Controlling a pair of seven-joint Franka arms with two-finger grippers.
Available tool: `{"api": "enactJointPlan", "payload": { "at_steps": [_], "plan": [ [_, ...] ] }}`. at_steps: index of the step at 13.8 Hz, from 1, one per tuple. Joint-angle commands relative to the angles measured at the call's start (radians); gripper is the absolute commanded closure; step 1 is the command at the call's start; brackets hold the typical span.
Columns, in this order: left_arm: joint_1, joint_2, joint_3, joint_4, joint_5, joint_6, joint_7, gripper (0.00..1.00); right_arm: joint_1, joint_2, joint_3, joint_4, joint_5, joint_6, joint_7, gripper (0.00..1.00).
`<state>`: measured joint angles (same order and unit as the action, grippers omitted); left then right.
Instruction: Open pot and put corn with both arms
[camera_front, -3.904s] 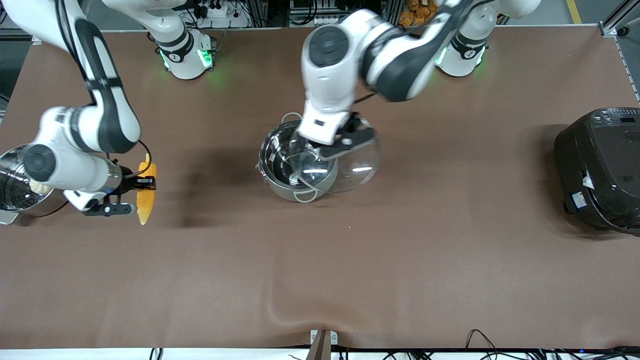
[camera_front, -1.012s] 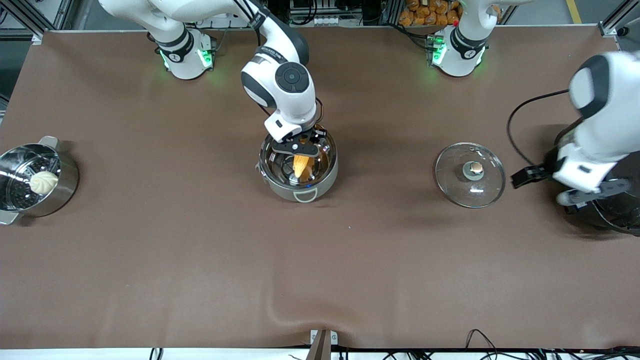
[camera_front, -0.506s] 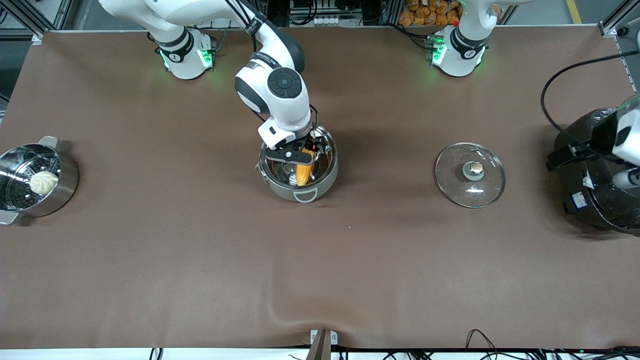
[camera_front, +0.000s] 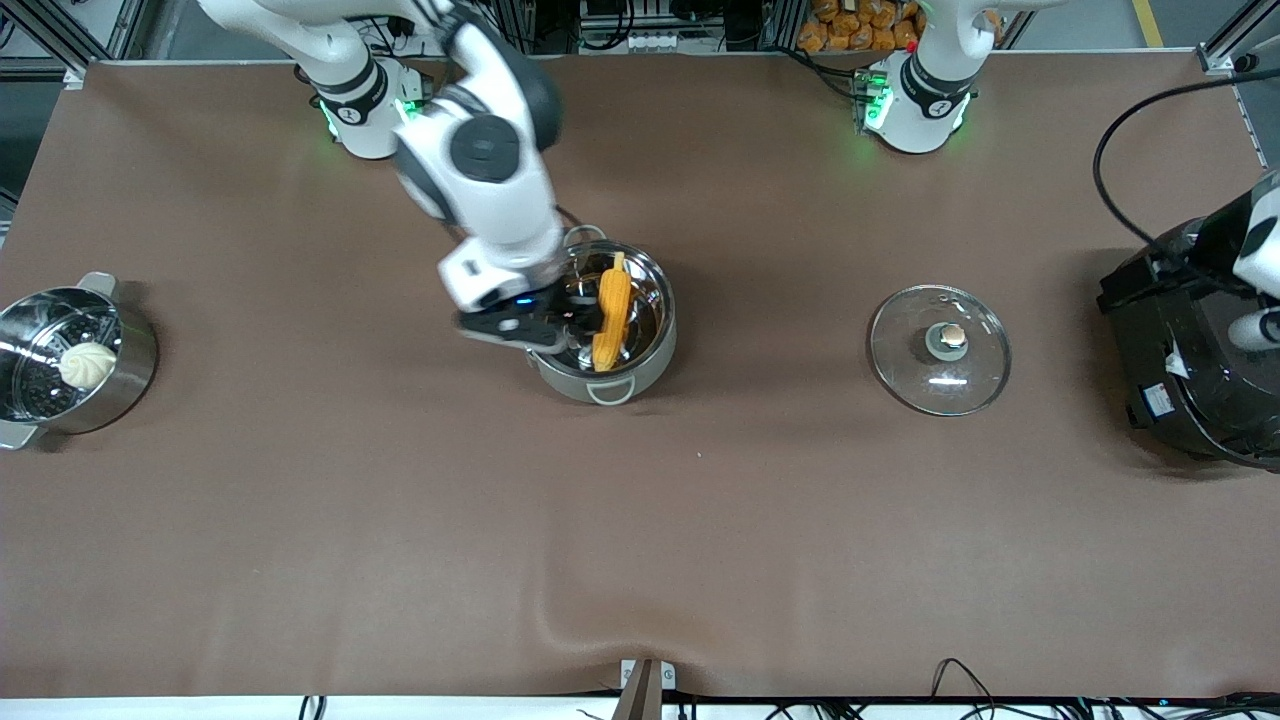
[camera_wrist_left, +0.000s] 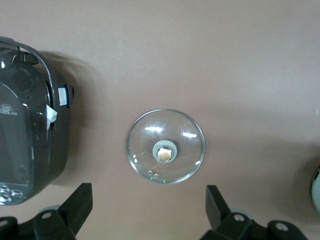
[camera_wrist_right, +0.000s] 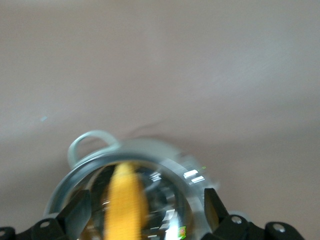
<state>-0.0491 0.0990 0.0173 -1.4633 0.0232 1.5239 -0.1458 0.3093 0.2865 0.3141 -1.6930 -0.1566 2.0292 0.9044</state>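
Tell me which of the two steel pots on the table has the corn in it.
The pot mid-table, with pale loop handles, under the right gripper: the corn lies inside. The steamer pot at the right arm's end holds a white bun.

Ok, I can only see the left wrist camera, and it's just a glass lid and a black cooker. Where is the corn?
Observer: The corn lies inside the pot, which stands open with no lid on it.
Operator: Is a gripper holding it?
Observer: No. The right gripper is open over the pot's rim, on the side toward the right arm's end, and is not gripping the corn.
Operator: Is there any other food?
Observer: Yes, a white bun sits in a steamer pot at the right arm's end of the table.
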Motion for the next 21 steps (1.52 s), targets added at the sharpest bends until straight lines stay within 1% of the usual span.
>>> {"api": "enactJointPlan", "payload": {
  "at_steps": [1, 3, 4, 5, 6, 8, 11, 12, 16, 18, 21],
  "plan": [
    [0.014, -0.044, -0.003, -0.009, -0.011, -0.039, 0.046, 0.0, -0.024, -0.111, -0.126, 0.065, 0.124, -0.206, -0.25, 0.0],
    [0.018, -0.071, -0.003, -0.044, -0.02, -0.039, 0.048, 0.0, -0.033, -0.165, -0.228, 0.093, 0.146, -0.297, -0.416, 0.0],
    [0.026, -0.08, -0.002, -0.058, -0.043, -0.039, 0.048, 0.0, -0.048, -0.19, -0.259, 0.099, 0.144, -0.329, -0.491, 0.0],
    [0.032, -0.1, -0.007, -0.074, -0.054, -0.037, 0.048, 0.0, -0.087, -0.211, -0.274, 0.099, 0.146, -0.343, -0.556, 0.0],
    [0.034, -0.105, -0.016, -0.092, -0.052, -0.03, 0.048, 0.0, -0.137, -0.225, -0.276, 0.099, 0.146, -0.348, -0.612, 0.0],
    [0.072, -0.113, -0.052, -0.121, -0.045, -0.013, 0.052, 0.0, -0.218, -0.245, -0.283, 0.098, 0.146, -0.365, -0.75, 0.0],
    [0.075, -0.111, -0.065, -0.117, -0.037, -0.013, 0.052, 0.0, -0.223, -0.26, -0.412, 0.093, 0.149, -0.362, -0.91, 0.0],
    [0.075, -0.108, -0.065, -0.112, -0.037, -0.013, 0.052, 0.0, -0.223, -0.262, -0.432, 0.09, 0.147, -0.357, -0.945, 0.0],
    [0.077, -0.111, -0.065, -0.081, -0.037, -0.019, 0.063, 0.0, -0.226, -0.306, -0.472, 0.009, 0.149, -0.325, -0.963, 0.0],
    [0.075, -0.104, -0.063, -0.063, -0.029, -0.022, 0.098, 0.0, -0.234, -0.326, -0.475, -0.019, 0.149, -0.323, -0.995, 0.0],
    [0.077, -0.105, -0.065, -0.061, -0.016, -0.039, 0.1, 0.0, -0.233, -0.334, -0.478, -0.04, 0.149, -0.32, -0.993, 0.0]
  ]
}}
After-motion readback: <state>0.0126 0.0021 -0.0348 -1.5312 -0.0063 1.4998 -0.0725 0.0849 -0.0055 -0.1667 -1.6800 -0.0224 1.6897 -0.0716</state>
